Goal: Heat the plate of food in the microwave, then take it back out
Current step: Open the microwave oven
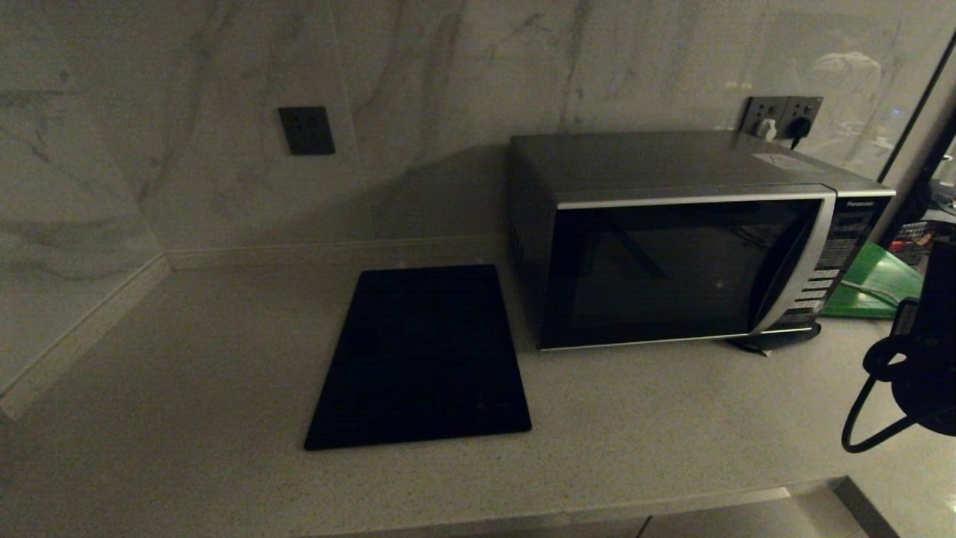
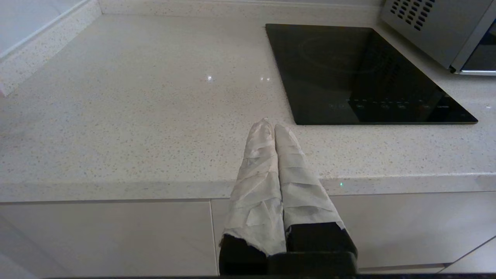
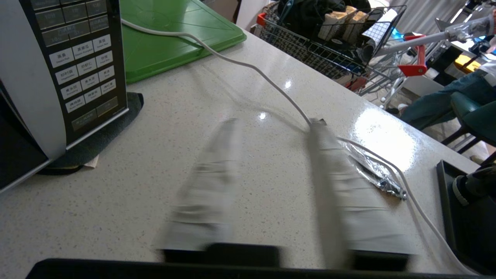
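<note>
From the head view we see the microwave (image 1: 672, 246) on the desk (image 1: 224, 359) with its door shut, a black slab (image 1: 422, 355) beside it, and only a dark edge of the right arm (image 1: 926, 359) at the frame's side. The right wrist view adds what the head misses: the right gripper (image 3: 273, 122) hovers over the desk with fingers apart and empty, near the button panel (image 3: 83, 73), a green board (image 3: 170, 35), a white cable (image 3: 240, 64) and a wire cart (image 3: 329, 42) loaded with boxes and dark items. The left wrist view shows the left gripper (image 2: 270, 124), fingers together, at the desk's front edge. We cannot find the plate in any view.
</note>
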`<state>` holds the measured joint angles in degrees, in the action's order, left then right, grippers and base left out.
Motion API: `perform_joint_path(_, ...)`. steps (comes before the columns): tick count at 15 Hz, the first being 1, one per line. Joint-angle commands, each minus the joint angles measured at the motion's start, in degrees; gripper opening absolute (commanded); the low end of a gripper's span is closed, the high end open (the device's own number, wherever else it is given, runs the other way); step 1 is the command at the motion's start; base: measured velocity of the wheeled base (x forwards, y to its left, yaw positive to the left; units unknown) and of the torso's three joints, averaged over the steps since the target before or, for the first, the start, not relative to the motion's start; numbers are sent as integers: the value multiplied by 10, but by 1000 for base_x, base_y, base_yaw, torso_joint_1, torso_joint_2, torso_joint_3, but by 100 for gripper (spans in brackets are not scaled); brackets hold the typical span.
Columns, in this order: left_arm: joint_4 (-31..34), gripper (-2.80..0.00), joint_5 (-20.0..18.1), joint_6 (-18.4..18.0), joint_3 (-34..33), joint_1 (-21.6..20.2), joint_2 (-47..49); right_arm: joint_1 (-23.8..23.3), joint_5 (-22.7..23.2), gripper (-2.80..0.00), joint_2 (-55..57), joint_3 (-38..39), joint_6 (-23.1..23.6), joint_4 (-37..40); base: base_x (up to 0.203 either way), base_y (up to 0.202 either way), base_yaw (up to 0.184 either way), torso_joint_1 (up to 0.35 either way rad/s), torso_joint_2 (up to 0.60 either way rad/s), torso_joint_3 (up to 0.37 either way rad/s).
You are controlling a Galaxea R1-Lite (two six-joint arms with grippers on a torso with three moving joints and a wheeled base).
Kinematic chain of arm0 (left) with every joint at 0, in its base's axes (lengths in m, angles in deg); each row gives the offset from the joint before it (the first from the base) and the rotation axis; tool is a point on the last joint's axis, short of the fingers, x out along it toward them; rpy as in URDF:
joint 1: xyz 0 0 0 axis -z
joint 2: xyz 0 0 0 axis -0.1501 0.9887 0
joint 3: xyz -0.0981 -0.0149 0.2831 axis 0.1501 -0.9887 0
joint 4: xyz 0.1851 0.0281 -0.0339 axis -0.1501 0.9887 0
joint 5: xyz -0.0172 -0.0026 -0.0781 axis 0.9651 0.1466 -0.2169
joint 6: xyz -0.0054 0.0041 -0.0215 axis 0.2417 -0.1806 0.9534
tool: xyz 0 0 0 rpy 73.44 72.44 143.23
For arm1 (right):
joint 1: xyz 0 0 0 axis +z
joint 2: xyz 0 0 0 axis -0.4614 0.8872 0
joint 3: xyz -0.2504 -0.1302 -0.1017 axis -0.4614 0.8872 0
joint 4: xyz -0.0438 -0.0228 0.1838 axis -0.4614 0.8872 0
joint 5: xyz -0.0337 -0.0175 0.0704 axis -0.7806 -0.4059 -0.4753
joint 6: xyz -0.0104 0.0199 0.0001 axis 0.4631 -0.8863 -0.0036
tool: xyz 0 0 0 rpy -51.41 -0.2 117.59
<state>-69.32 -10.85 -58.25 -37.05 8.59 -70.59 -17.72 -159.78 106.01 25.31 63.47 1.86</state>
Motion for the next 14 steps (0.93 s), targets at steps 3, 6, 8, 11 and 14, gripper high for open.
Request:
perform_joint_path(3,0,-280,0,0,0,0,0,3,-4,0,26,-5,-7,-5,0,0,0,0,0,0)
perform_joint_path(6,0,-280,0,0,0,0,0,26,-6,0,109,-55,-32,-11,0,0,0,0,0,0)
perform_joint_path(8,0,-280,0,0,0,0,0,37,-6,0,171,-115,-46,-41,0,0,0,0,0,0)
perform_joint_path(11,0,-280,0,0,0,0,0,41,-8,0,247,-204,-49,-51,0,0,0,0,0,0)
perform_joint_path(14,0,-280,0,0,0,0,0,41,-103,0,309,-279,-12,-48,0,0,0,0,0,0)
